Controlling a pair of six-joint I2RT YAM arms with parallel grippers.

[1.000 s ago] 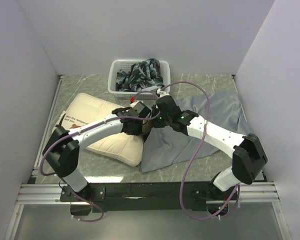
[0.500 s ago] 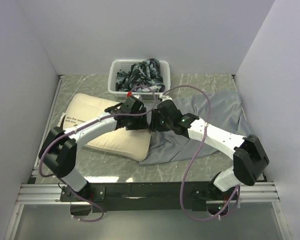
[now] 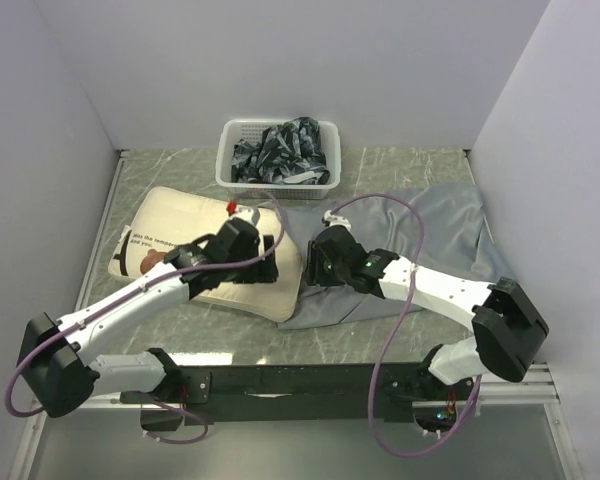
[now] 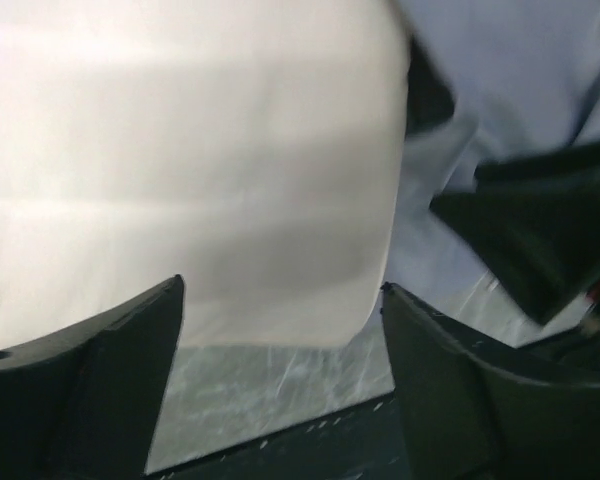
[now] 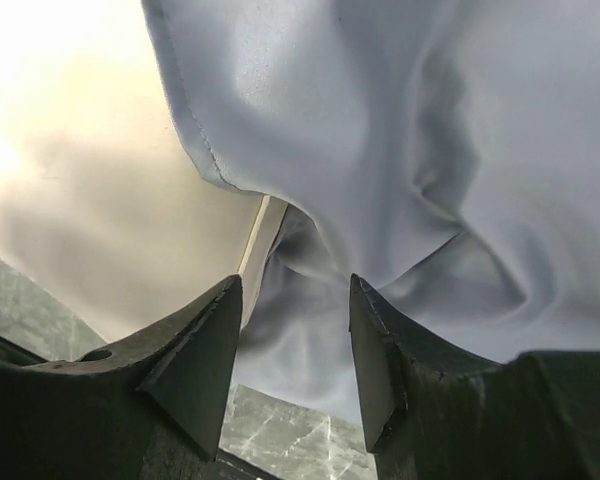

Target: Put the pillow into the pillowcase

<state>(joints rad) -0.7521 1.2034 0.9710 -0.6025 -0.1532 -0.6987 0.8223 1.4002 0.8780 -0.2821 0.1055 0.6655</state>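
The cream pillow (image 3: 205, 240) lies flat at the left, its bear print (image 3: 145, 262) toward the left wall. To its right the grey pillowcase (image 3: 435, 225) is spread out, and its hem (image 5: 195, 140) drapes over the pillow's (image 5: 70, 180) right edge. My left gripper (image 3: 270, 265) hovers over the pillow's right end, open, with the pillow's near corner (image 4: 310, 290) showing between the fingers (image 4: 130, 370) and nothing pinched. My right gripper (image 3: 315, 265) stands open just above the pillowcase mouth (image 5: 310, 260); loose grey folds lie beyond its fingertips (image 5: 220, 320).
A white basket (image 3: 226, 165) holding dark patterned cloth (image 3: 280, 148) stands at the back centre, close behind the pillow. Pale walls close in the left, right and back. Marble tabletop (image 3: 230, 335) shows along the near edge, with the black rail (image 3: 300, 380) below.
Both grippers have opened and let go of the fabric. My left arm has drawn back and swung low to the left. The pillow and pillowcase have settled flat.
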